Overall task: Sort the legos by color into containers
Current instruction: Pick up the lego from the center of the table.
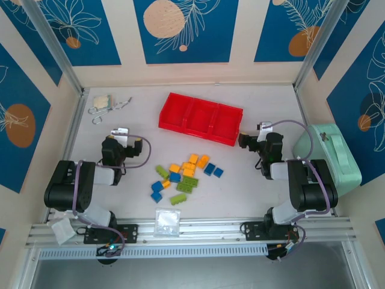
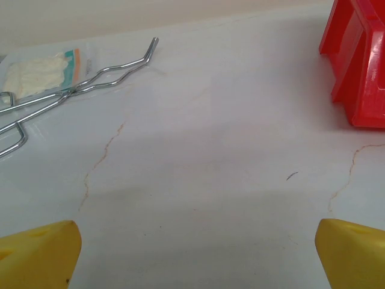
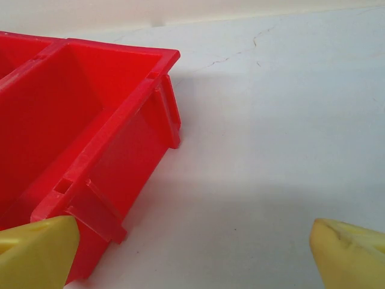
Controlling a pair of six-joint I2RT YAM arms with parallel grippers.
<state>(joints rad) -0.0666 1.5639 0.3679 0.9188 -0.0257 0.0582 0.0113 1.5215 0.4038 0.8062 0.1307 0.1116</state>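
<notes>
Sorting has not begun, by the look of it. In the top view the legos (image 1: 183,176) lie loose in a cluster at the middle of the table (image 1: 271,108). All three compartments of the red tray (image 1: 200,119), just above them in the frame, look bare. The left gripper (image 2: 195,259) has its jaws spread wide with nothing between them and faces bare tabletop. The right gripper (image 3: 192,256) is likewise wide apart and unladen, facing the tray's right-hand end. The next move calls for one arm to swing in over the pile and come down on a single brick. Several bricks touch, so neighbours may be nudged. The clear bag (image 1: 167,221) lies below the pile, the mint case (image 1: 329,153) at right and the wire tongs (image 1: 108,110) at upper left; none blocks the way.
</notes>
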